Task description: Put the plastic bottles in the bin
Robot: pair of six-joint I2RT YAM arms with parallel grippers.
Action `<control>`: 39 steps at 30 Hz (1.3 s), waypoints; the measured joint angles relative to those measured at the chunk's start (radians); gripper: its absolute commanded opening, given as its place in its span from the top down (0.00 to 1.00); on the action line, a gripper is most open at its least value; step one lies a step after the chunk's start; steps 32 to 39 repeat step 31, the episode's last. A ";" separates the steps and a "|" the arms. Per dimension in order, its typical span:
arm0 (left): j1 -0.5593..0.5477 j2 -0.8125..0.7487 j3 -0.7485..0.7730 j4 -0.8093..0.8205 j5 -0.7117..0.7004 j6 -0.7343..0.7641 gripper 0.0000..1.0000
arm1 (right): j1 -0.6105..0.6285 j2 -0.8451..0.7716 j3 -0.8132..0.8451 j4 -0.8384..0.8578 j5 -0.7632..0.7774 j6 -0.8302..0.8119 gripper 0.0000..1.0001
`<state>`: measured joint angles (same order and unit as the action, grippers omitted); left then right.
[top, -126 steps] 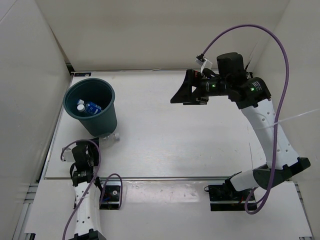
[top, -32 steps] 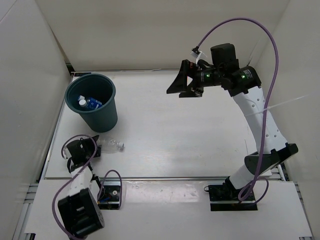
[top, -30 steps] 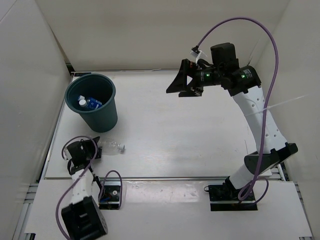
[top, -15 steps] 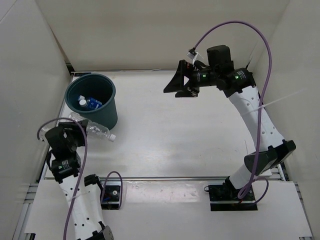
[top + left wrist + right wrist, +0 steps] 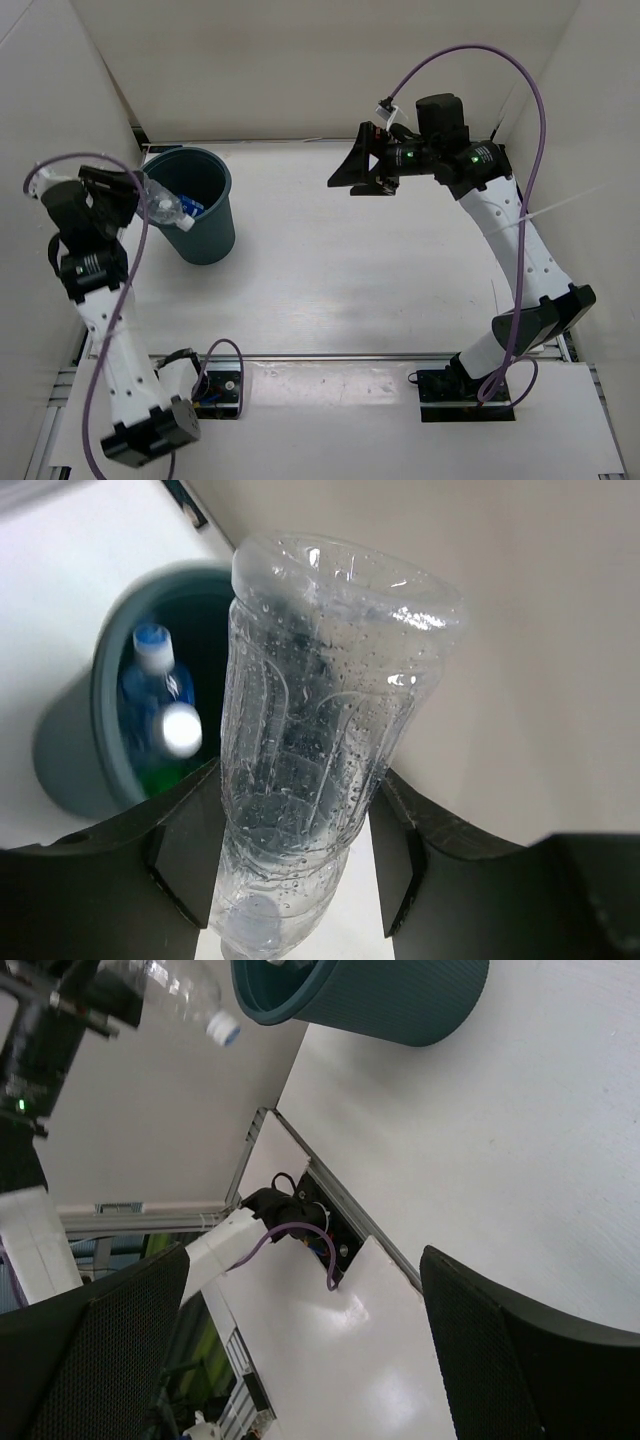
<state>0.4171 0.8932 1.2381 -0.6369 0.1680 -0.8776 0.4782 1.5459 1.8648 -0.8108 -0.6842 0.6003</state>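
My left gripper (image 5: 143,197) is raised at the bin's left side and is shut on a plain clear plastic bottle (image 5: 166,209). The bottle's white cap points over the opening of the dark teal bin (image 5: 210,240). In the left wrist view the clear bottle (image 5: 320,730) sits between both fingers (image 5: 185,850). Below it the bin (image 5: 70,770) holds two blue-labelled bottles (image 5: 155,685) and something green (image 5: 160,777). My right gripper (image 5: 362,178) hangs open and empty, high over the table's far middle. The right wrist view shows the bin (image 5: 400,1000) and the held bottle (image 5: 185,995).
White walls enclose the table on the left, back and right. The left wall is close behind the left arm (image 5: 100,300). Both arm bases and purple cables (image 5: 215,375) lie along the near edge.
My left arm has lifted the clear bottle from the table in front of the bin up to the bin's rim. The right arm has barely moved.
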 measured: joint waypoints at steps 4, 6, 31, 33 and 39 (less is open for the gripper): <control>-0.054 0.188 0.095 0.089 -0.073 0.123 0.42 | 0.000 -0.001 0.000 0.002 0.000 0.000 0.00; -0.077 0.252 0.122 0.124 -0.087 0.169 0.41 | 0.000 -0.001 0.005 0.000 0.000 0.000 0.00; -0.295 0.072 0.207 0.184 -0.260 0.512 0.00 | -0.114 0.118 0.157 -0.014 0.018 0.006 0.00; -0.295 0.072 0.207 0.184 -0.260 0.512 0.00 | -0.114 0.118 0.157 -0.014 0.018 0.006 0.00; -0.295 0.072 0.207 0.184 -0.260 0.512 0.00 | -0.114 0.118 0.157 -0.014 0.018 0.006 0.00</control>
